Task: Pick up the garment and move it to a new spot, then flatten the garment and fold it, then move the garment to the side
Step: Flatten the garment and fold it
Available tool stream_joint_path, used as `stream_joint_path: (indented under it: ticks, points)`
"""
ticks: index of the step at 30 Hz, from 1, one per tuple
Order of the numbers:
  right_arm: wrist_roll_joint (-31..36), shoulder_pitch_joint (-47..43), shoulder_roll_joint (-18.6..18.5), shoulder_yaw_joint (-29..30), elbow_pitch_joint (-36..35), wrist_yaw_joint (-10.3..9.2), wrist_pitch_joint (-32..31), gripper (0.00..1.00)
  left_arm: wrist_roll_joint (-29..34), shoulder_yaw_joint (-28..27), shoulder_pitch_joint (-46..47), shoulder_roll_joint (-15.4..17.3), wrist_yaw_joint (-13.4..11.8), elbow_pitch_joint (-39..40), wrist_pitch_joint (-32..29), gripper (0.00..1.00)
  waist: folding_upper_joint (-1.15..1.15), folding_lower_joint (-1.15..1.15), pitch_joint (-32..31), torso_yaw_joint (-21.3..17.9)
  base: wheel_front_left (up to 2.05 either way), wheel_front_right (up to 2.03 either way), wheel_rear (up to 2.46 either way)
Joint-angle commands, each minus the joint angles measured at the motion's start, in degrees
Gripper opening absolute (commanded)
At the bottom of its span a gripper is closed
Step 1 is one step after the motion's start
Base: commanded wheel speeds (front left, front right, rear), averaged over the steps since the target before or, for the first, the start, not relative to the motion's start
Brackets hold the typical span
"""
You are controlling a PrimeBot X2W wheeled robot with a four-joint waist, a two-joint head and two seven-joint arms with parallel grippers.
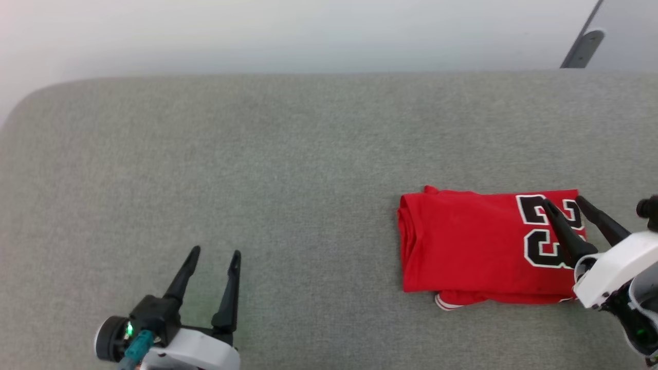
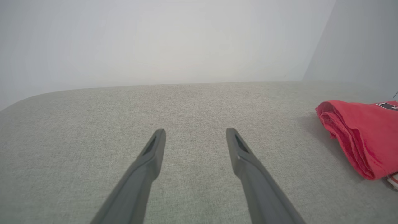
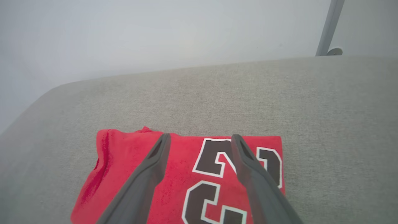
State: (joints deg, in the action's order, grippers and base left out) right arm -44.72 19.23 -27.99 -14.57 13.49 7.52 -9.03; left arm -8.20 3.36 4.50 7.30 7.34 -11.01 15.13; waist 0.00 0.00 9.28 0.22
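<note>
1. Head view: the garment (image 1: 462,246) lies folded into a flat red rectangle on the right part of the grey fabric surface (image 1: 257,154). Its black "23" (image 1: 534,246) faces up at the right end, and a bit of white striped trim (image 1: 444,303) pokes out at the near edge.
2. The right gripper (image 1: 563,200) sits over the garment's right end, across the number. Its fingers are spread apart and grip nothing.
3. The left gripper (image 1: 216,251) is at the near left, well apart from the garment. Its fingers are also spread and empty.
4. Left wrist view: the left gripper (image 2: 195,130) is parted over bare fabric, with the garment's stacked folded edge (image 2: 363,140) at far right.
5. Right wrist view: the right gripper (image 3: 201,135) stands apart above the garment (image 3: 124,155), one finger crossing the number (image 3: 208,155).
</note>
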Motion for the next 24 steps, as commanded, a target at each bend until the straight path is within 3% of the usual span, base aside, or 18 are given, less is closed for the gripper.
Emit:
stream_joint_path:
  ticks: [1, 6, 9, 14, 24]
  points:
    - [1.7, 0.6, -0.2, -1.2, 1.9, -0.07, 4.3, 1.0, -0.6, -0.6, -0.4, 0.2, 0.2, -0.5, 0.0, 1.0, 0.0, 0.0, -2.0, -1.8, 0.0, 0.0, 0.0]
    - [6.1, 1.1, -0.3, -6.2, 7.3, -0.07, 18.1, 1.0, -0.5, -2.1, -1.7, 0.0, 0.2, -1.5, 0.0, 1.0, 0.0, 0.0, -4.4, -2.5, 0.0, 0.0, 0.0]
    - [9.0, 1.1, 0.6, -7.1, 9.7, -0.07, 22.6, 1.0, -0.4, -3.3, -2.7, 0.2, 0.2, -1.3, 0.0, 1.0, 0.0, 0.0, -5.7, -2.5, 0.0, 0.0, 0.0]
    - [11.9, -0.9, 2.6, -3.9, 9.5, -0.08, 24.1, 1.0, 0.1, -4.6, -4.5, 0.4, 0.2, -0.1, 0.0, 1.0, 0.0, 0.0, -7.6, -2.0, 0.0, 0.0, 0.0]
    - [15.4, -10.4, 5.5, 5.1, -0.5, -0.07, 24.2, 1.0, 1.2, -5.9, -9.4, 0.4, 0.2, 4.4, 0.0, 1.0, 0.0, 0.0, -9.2, -0.2, 0.0, 0.0, 0.0]
